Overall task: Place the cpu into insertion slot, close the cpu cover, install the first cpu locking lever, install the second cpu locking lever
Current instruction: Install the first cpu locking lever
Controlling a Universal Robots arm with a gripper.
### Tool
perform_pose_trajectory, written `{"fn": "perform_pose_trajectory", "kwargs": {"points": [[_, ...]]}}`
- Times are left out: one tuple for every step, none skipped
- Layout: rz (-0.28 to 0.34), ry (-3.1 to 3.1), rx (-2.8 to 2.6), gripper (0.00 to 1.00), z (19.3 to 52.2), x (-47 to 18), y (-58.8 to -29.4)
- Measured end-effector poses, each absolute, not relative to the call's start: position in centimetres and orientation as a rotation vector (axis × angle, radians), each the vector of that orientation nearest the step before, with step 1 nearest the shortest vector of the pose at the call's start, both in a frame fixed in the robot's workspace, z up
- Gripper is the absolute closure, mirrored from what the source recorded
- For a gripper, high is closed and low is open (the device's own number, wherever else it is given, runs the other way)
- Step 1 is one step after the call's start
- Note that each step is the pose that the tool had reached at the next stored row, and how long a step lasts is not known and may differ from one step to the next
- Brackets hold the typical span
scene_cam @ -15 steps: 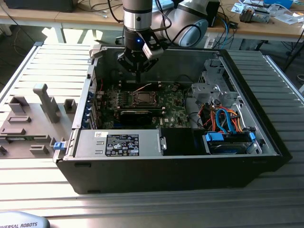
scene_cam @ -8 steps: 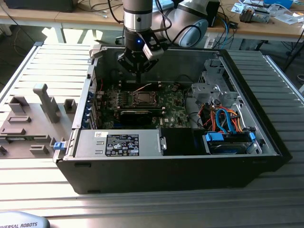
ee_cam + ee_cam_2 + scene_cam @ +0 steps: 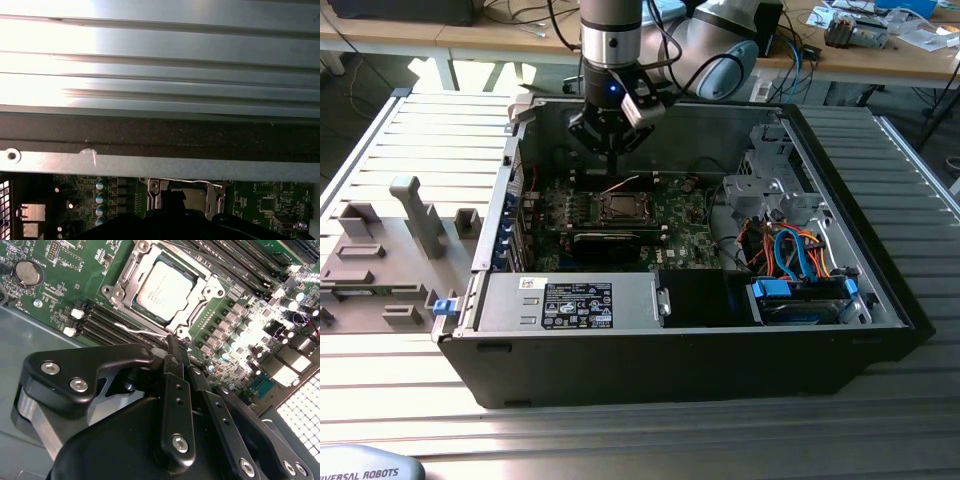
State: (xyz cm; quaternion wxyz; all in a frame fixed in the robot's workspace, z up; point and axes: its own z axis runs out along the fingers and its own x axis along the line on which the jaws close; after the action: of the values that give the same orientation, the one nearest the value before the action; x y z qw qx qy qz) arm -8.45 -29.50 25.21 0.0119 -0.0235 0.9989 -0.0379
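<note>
Ribbed metal table carries the open computer case (image 3: pixel 840 190); inside, the cpu (image 3: pixel 164 286) sits in the insertion slot (image 3: pixel 618 207), cpu cover (image 3: pixel 131 266) shut over it. Gripper (image 3: pixel 173 347), fingers pressed together, hovers beside the slot at a thin locking lever (image 3: pixel 140 331); push it steadily, I'd judge

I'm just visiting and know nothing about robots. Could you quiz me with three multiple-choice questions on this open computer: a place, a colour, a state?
1. Where does the small square silver-topped cpu sit?
A. in the metal-rimmed insertion slot
B. between the gripper's fingers
C. on the ribbed table

2. What colour is the circuit board?
A. red
B. green
C. white

3. How is the thin silvery cpu cover?
A. closed down around the chip
B. standing upright
C. removed

Answers: 1 A, the chip lies inside the socket; 2 B, green surrounds the socket; 3 A, the frame lies flat, framing the chip.
</note>
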Motion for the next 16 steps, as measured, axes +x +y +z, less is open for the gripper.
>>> {"fn": "perform_pose_trajectory", "kwargs": {"points": [[-0.118,3.115,-0.073,0.89,25.19,-8.43,-29.5],[-0.118,3.115,-0.073,0.89,25.17,-8.42,-29.5],[-0.118,3.115,-0.073,0.89,25.15,-8.4,-29.5],[-0.118,3.115,-0.073,0.89,25.14,-8.39,-29.5],[-0.118,3.115,-0.073,0.89,25.12,-8.37,-29.5],[-0.118,3.115,-0.073,0.89,25.11,-8.35,-29.5],[-0.118,3.115,-0.073,0.89,25.09,-8.34,-29.5],[-0.118,3.115,-0.073,0.89,25.08,-8.32,-29.5],[-0.118,3.115,-0.073,0.89,25.06,-8.3,-29.5],[-0.118,3.115,-0.073,0.89,25.04,-8.28,-29.5],[-0.118,3.115,-0.073,0.89,25.03,-8.27,-29.5],[-0.118,3.115,-0.073,0.89,25.02,-8.25,-29.5],[-0.118,3.115,-0.073,0.89,25.0,-8.24,-29.5],[-0.118,3.115,-0.073,0.89,24.99,-8.23,-29.5],[-0.118,3.115,-0.073,0.89,24.97,-8.21,-29.5],[-0.118,3.115,-0.073,0.89,24.95,-8.2,-29.5]]}}
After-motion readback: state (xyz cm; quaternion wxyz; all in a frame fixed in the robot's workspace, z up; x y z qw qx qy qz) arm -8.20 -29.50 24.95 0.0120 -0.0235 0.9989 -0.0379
